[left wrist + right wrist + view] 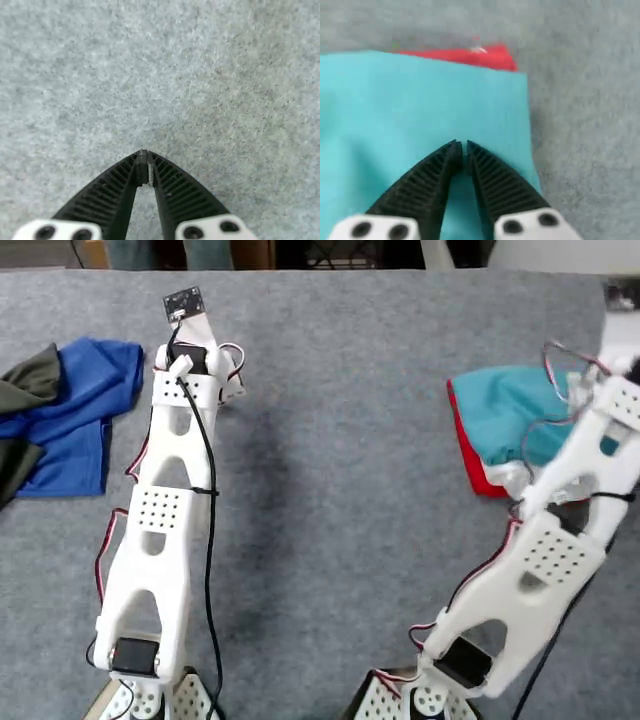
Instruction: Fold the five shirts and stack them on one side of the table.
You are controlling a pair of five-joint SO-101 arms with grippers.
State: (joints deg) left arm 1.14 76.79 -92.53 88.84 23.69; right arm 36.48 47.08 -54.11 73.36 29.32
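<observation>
At the table's right side a teal shirt (pixel 500 410) lies folded on top of a red shirt (pixel 473 465). My right gripper (pixel 461 148) is shut just above the teal shirt (pixel 420 100), with a strip of the red shirt (pixel 470 55) showing past its far edge. An unfolded blue shirt (pixel 85 405) lies at the left side, and a dark olive shirt (pixel 28 380) overlaps it at the table's edge. My left gripper (pixel 144 161) is shut and holds nothing, hovering over bare grey felt (pixel 200 75) to the right of the blue shirt.
The grey felt table top (pixel 340 440) is bare between the two arms. The left arm (pixel 165 510) stretches up the left half, and the right arm (pixel 545 550) leans toward the right edge. Chair legs stand beyond the far edge.
</observation>
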